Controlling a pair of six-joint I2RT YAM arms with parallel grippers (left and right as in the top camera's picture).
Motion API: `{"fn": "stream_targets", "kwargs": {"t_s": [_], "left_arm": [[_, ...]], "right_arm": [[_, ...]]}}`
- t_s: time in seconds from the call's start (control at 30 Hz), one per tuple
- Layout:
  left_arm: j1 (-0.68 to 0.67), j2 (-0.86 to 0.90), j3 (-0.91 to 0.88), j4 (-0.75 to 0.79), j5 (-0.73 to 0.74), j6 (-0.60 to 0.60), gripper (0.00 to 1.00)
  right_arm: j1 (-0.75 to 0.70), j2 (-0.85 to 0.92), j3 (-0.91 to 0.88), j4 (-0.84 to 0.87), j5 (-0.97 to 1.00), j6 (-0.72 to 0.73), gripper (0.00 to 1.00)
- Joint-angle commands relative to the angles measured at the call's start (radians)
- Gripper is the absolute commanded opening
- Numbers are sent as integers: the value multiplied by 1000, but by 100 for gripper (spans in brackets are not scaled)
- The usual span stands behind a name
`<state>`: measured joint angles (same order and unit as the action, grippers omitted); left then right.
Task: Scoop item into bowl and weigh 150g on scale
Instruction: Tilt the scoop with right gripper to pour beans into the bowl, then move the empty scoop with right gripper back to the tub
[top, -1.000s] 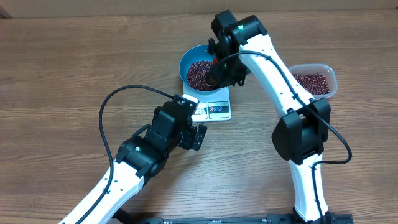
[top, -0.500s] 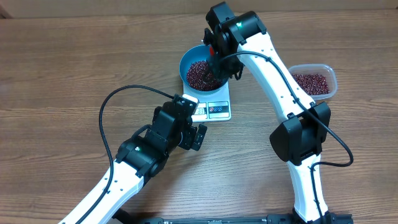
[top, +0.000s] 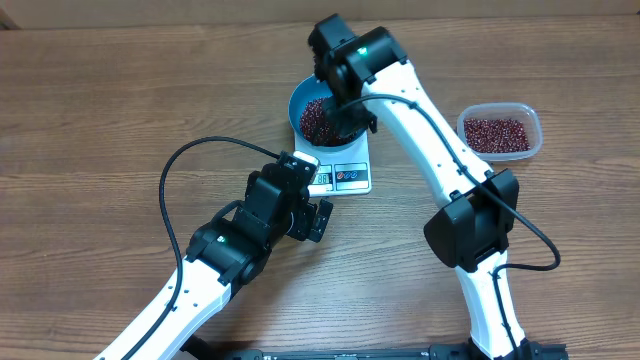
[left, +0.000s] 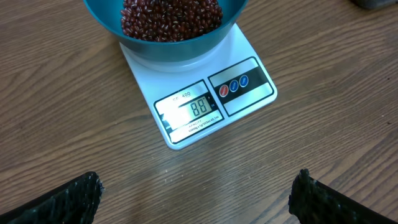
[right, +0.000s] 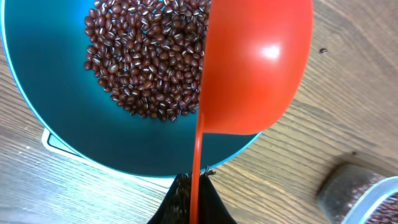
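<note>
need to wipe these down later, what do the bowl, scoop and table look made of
The bowl looks like smooth blue plastic with a soft sheen. The scoop looks like glossy red plastic, with a bright highlight. The table shows matte wood grain; solid wood or laminate is unclear.

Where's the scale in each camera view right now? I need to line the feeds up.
Overhead: scale at upper centre, under the blue bowl.
Left wrist: scale at upper middle, display and buttons in plain view, blue bowl on its far end.
Right wrist: only a white sliver of the scale at lower left, under the blue bowl.
Shared landmark: the blue bowl.
</note>
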<state>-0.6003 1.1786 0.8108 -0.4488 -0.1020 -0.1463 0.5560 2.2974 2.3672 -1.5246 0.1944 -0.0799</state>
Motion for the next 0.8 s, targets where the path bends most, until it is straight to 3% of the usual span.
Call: {"fn": "stream_targets", "kwargs": {"t_s": [0.0,0.43,0.77], "left_arm": [[6,6,5,0,-12,12,99],[6,6,5,0,-12,12,100],[6,6,5,0,-12,12,100]], "right_arm": [[27,-46,31,1,111,26,4],[10,-78,31,6,91,23,4],[-193,-174,31,-21,-149,-7,4]]}}
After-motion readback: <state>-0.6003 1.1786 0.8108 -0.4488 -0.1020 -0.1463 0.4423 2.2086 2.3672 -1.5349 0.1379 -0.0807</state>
